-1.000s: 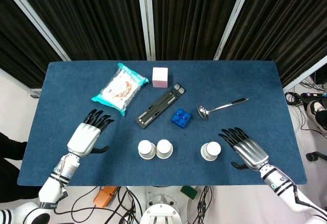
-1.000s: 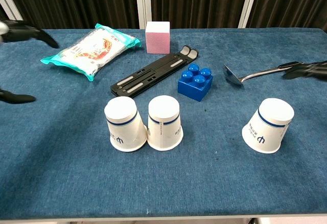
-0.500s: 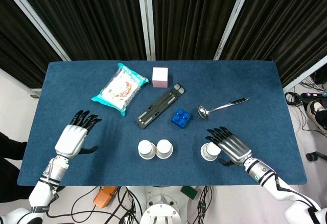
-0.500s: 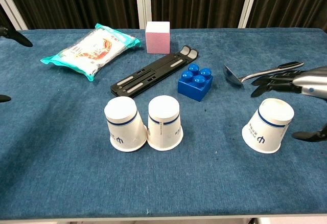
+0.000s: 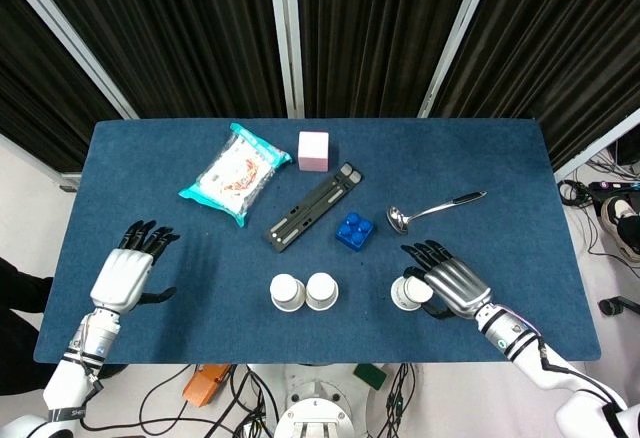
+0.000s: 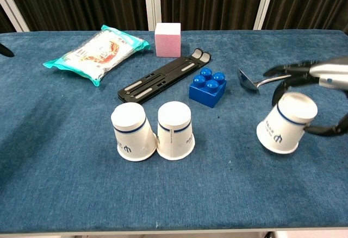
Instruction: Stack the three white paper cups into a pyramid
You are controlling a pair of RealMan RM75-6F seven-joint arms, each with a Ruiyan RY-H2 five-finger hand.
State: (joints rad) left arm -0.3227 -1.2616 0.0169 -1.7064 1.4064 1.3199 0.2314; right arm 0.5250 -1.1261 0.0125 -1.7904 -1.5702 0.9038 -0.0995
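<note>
**Right hand around lone cup**

Lower right of frame: right hand wrapped around third cup, fingers and thumb on either side; cup tilted. Two other cups stood touching, bottom centre of table. Left hand hovered at lower left, fingers spread, holding nothing.

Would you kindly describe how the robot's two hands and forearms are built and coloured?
The left hand has a white back and the right hand a silver-grey metallic back, both with black fingers. White forearms follow behind dark wrist rings; the right wrist shows a small teal mark.
</note>
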